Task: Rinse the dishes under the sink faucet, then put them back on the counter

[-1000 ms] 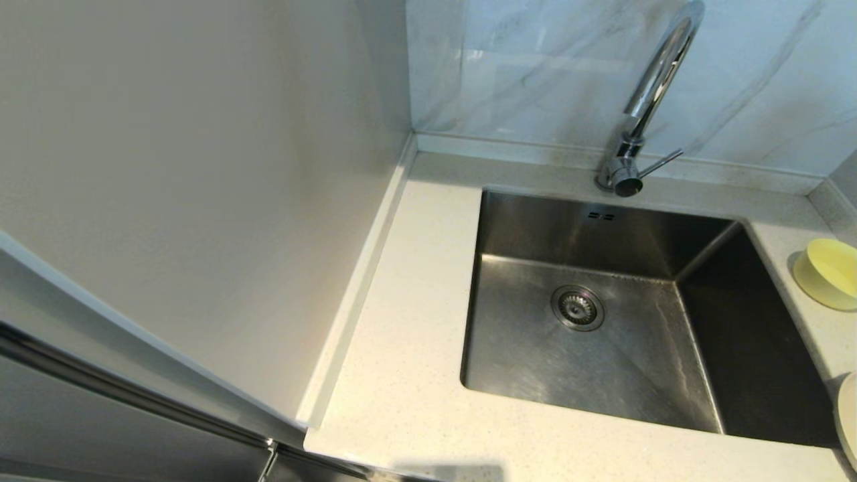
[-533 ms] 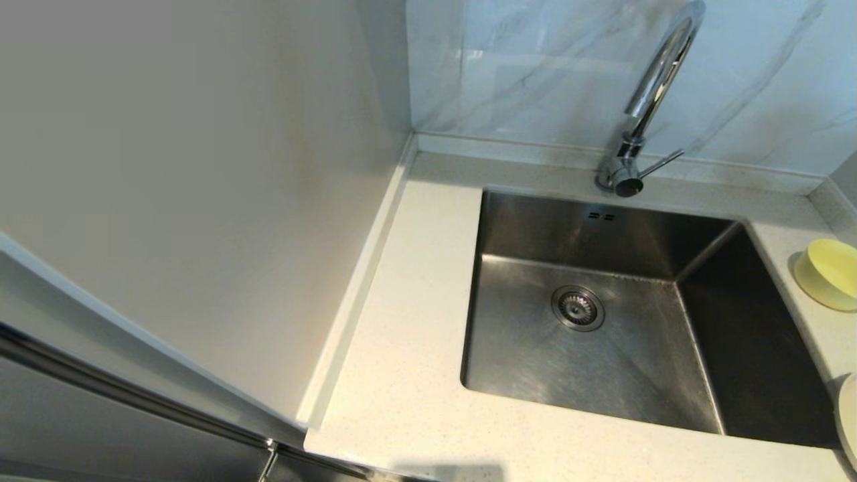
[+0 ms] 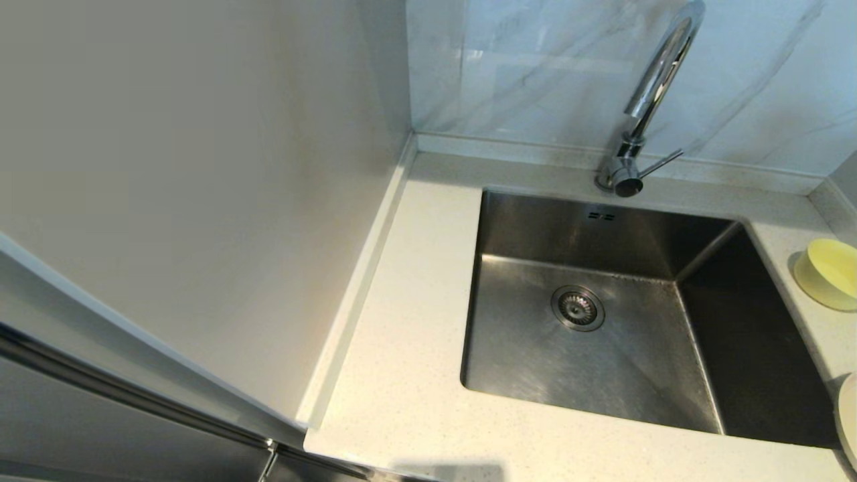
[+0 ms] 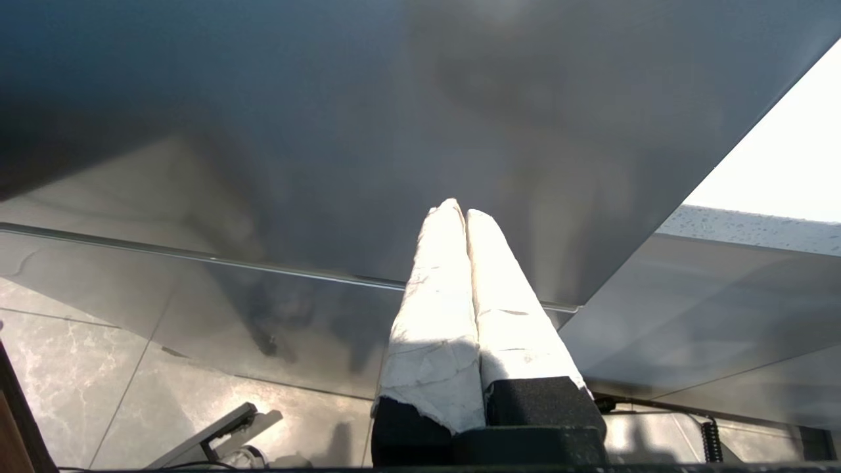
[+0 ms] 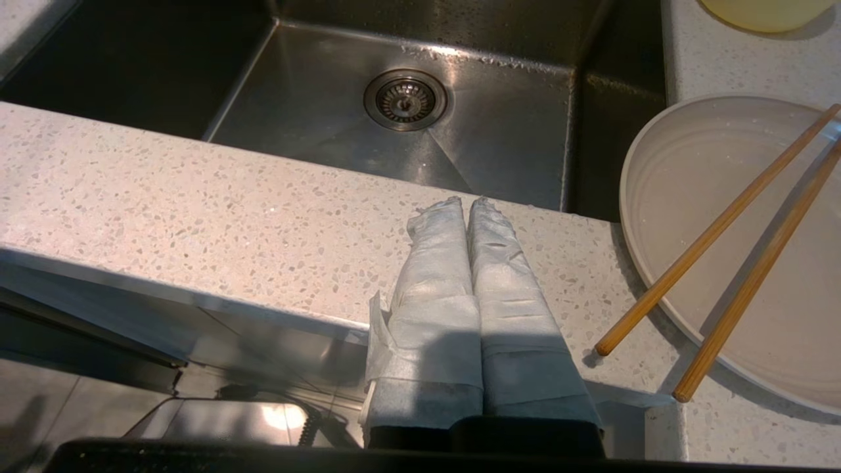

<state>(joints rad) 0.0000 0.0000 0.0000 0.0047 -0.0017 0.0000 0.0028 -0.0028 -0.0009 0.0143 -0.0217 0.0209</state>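
Note:
The pale yellow bowl (image 3: 833, 273) sits on the counter (image 3: 415, 375) right of the sink (image 3: 602, 375); its edge (image 5: 765, 6) also shows in the right wrist view. A white dish (image 5: 742, 230) lies on the counter by the sink's near right corner, with the two brown chopsticks (image 5: 716, 236) resting across it; only the dish's rim (image 3: 849, 418) shows in the head view. The chrome faucet (image 3: 653, 87) rises behind the sink, its lever (image 3: 661, 163) pointing right. My right gripper (image 5: 465, 200) is shut and empty over the counter's front edge, left of the dish. My left gripper (image 4: 458, 207) is shut, low beside a grey cabinet panel.
A tall pale wall panel (image 3: 201, 201) closes the counter's left side. The grey-veined marble wall (image 3: 535, 67) stands behind the faucet. The drain strainer (image 3: 577, 308) lies in the sink floor. Neither arm shows in the head view.

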